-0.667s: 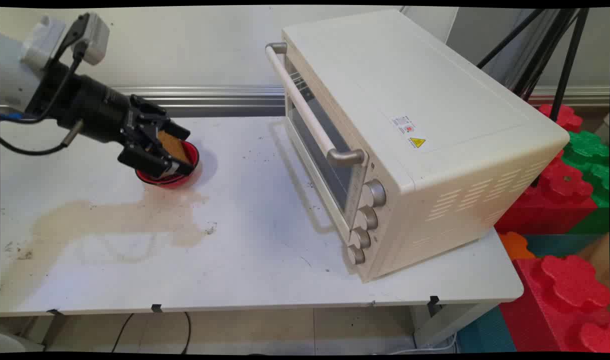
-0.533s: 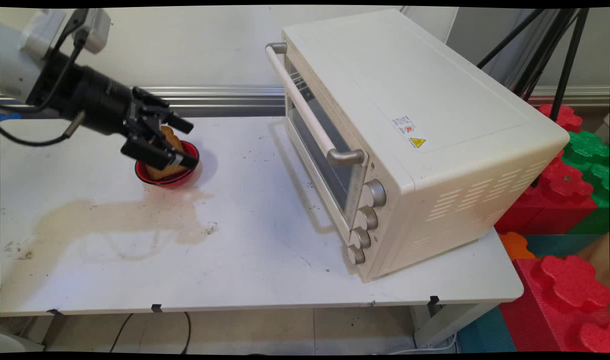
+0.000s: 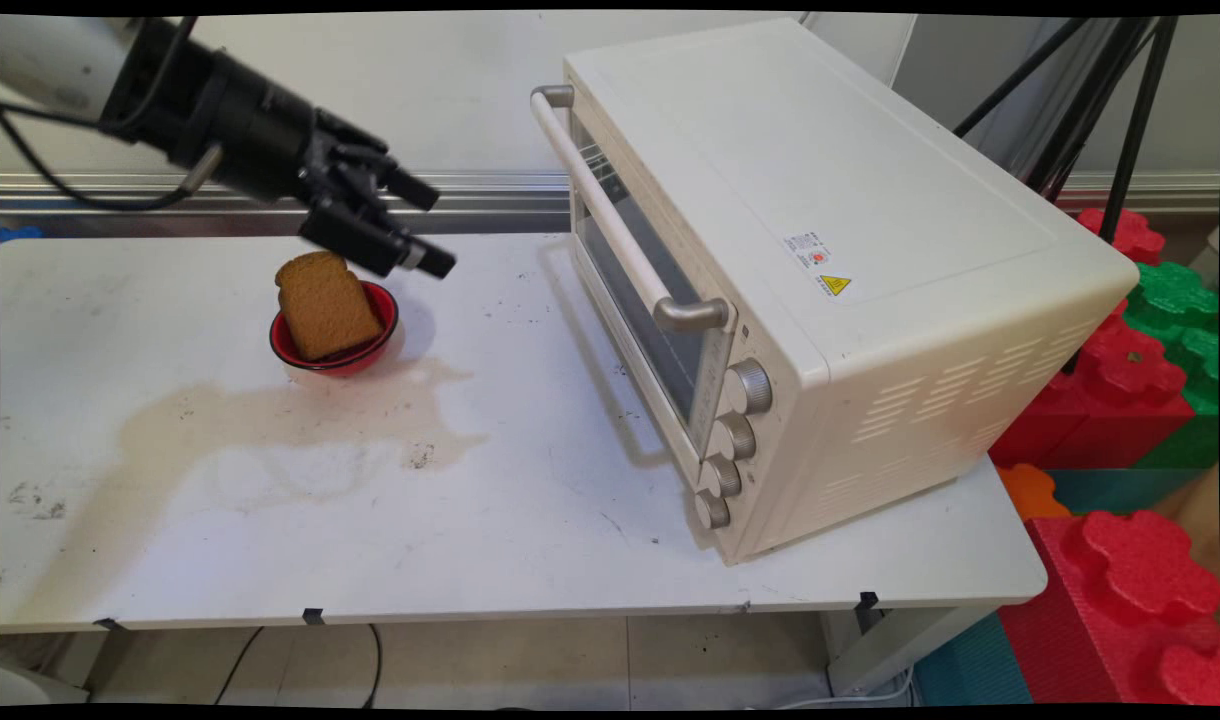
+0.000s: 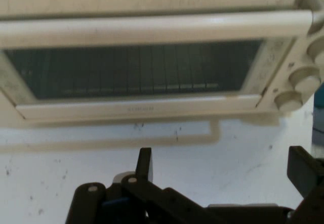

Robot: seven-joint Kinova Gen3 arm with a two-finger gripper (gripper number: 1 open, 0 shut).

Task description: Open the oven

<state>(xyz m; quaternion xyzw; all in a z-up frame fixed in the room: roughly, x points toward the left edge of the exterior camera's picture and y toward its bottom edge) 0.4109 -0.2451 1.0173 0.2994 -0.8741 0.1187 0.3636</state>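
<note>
A brown slice of toast (image 3: 325,304) leans upright in a small red bowl (image 3: 380,330) on the white table's left part. My gripper (image 3: 428,228) hangs above and to the right of the bowl, open, with nothing between its fingers, clear of the toast. It points toward the cream toaster oven (image 3: 810,270). In the hand view the gripper (image 4: 223,166) stands open, and the oven's shut glass door (image 4: 131,70) with its long bar handle (image 4: 152,27) fills the upper part.
The oven has several knobs (image 3: 735,440) on its front right. A brownish stain (image 3: 270,430) spreads over the table (image 3: 530,540) in front of the bowl. Red and green foam blocks (image 3: 1140,380) are stacked right of the table. Black tripod legs (image 3: 1120,90) stand behind.
The gripper let go of the toast, which now rests in the red bowl. The hand rose and moved right, toward the oven.
</note>
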